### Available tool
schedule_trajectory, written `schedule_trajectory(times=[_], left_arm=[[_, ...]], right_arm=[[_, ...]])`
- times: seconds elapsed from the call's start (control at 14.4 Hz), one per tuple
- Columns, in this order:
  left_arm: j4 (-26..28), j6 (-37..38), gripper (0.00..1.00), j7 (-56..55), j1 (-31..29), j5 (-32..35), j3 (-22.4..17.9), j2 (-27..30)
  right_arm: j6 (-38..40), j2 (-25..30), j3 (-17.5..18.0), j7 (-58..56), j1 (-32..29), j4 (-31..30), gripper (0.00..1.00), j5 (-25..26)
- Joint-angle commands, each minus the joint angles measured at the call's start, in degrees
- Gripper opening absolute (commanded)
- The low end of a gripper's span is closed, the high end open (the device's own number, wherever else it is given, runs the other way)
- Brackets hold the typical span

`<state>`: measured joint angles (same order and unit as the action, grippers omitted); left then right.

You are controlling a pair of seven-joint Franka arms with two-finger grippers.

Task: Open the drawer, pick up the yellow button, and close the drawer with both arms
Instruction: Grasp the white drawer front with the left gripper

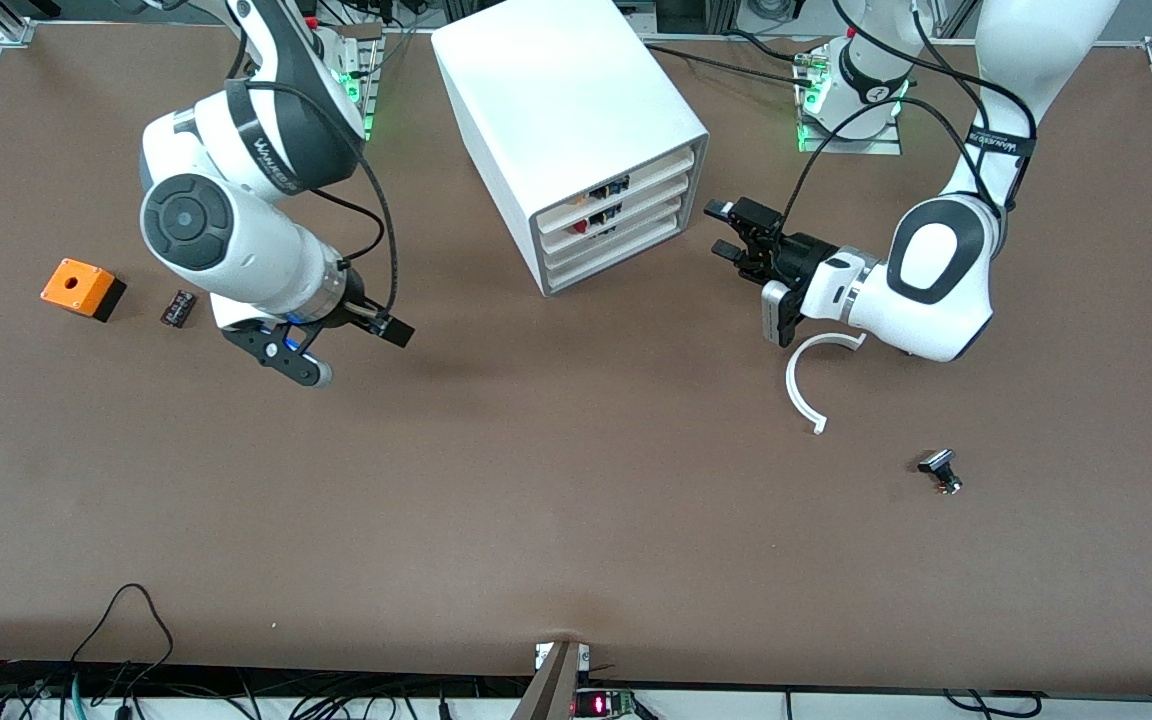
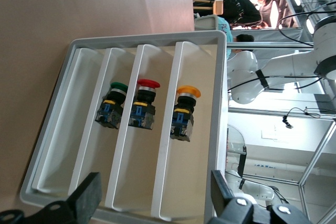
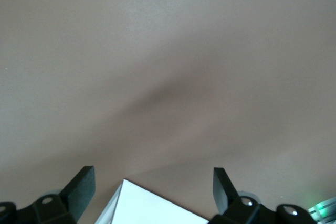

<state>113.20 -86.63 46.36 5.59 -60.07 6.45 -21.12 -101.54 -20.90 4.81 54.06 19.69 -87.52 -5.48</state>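
Note:
The white cabinet [image 1: 556, 90] stands at the middle of the table's robot side. Its uppermost drawer [image 1: 641, 176] sits pushed in like the three below it. In the left wrist view that drawer [image 2: 205, 145] holds the orange-yellow capped button [image 2: 184, 113], which shows small in the front view [image 1: 609, 188]. The two drawers below hold a red-capped and a green-capped button. My left gripper [image 1: 719, 230] [image 2: 153, 195] is open and empty, level with the drawer fronts and a little apart from them. My right gripper [image 1: 351, 352] [image 3: 152, 187] is open and empty above the table toward the right arm's end.
An orange box with a hole [image 1: 81, 288] and a small black part [image 1: 178, 307] lie toward the right arm's end. A white curved strip [image 1: 806, 385] lies under the left arm. A small black part [image 1: 940, 470] lies nearer the front camera. A white corner [image 3: 157, 208] shows between the right fingers.

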Motion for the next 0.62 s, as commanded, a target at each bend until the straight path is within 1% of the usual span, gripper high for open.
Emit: schedule_trajectory(times=[0.0, 0.21, 0.35, 0.42, 0.56], left_arm=[[1.2, -0.6, 0.83, 1.6, -0.3, -2.5, 2.2, 0.0], [4.1, -0.6, 0.79, 1.7, -0.4, -6.3, 3.2, 0.1], [4.7, -0.5, 0.78, 1.8, -0.4, -6.6, 3.4, 0.1], [5.7, -0.4, 0.75, 2.9, -0.4, -7.4, 3.4, 0.1], [7.8, -0.6, 0.75, 6.5, -0.3, -10.7, 4.3, -0.2]], right_arm=[[1.0, -3.3, -0.2, 3.8, 2.1, 5.8, 0.99, -0.1], [1.1, -4.2, -0.2, 5.0, 2.5, 6.9, 0.99, -0.1], [1.1, -4.2, -0.2, 4.9, 2.5, 7.0, 0.99, -0.1], [1.1, -4.2, -0.2, 5.0, 2.5, 7.0, 0.99, -0.1], [1.1, -4.2, -0.2, 5.0, 2.5, 7.0, 0.99, -0.1]])
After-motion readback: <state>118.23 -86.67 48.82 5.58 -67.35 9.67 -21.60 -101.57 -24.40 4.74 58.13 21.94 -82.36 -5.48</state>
